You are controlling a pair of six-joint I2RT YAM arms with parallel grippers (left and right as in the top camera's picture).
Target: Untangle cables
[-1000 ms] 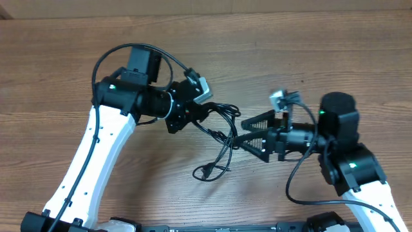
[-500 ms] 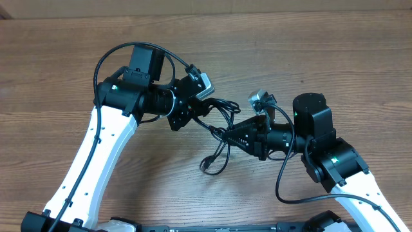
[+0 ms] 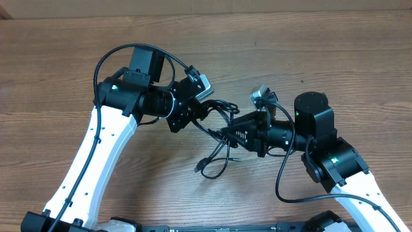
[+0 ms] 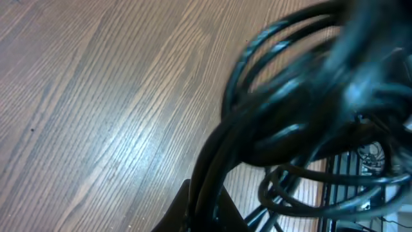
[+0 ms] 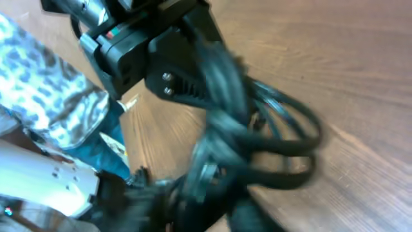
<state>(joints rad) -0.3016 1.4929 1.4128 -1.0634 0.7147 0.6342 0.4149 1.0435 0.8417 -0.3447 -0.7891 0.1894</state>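
The cables (image 3: 217, 122) are a tangle of thin black cords strung between my two grippers above the wooden table. A loop of them hangs above the tabletop and ends in a small plug (image 3: 200, 169). My left gripper (image 3: 201, 111) is shut on the upper left of the bundle. In the left wrist view the cords (image 4: 290, 109) run up blurred from the shut left gripper (image 4: 209, 209). My right gripper (image 3: 225, 134) is closing on strands at the tangle's right side. In the right wrist view the cables (image 5: 257, 129) are blurred, with the right gripper (image 5: 212, 187) around them.
The brown wooden table (image 3: 335, 58) extends on all sides, its far edge (image 3: 193, 14) at the top. Thick black arm cables (image 3: 109, 55) arc over the left arm and loop beside the right arm (image 3: 283, 183). A person's patterned sleeve (image 5: 45, 90) shows at left.
My right gripper moved left to the tangle and went from open to closing on strands. The hanging loop and its plug swung slightly left. The left gripper stayed shut on the bundle.
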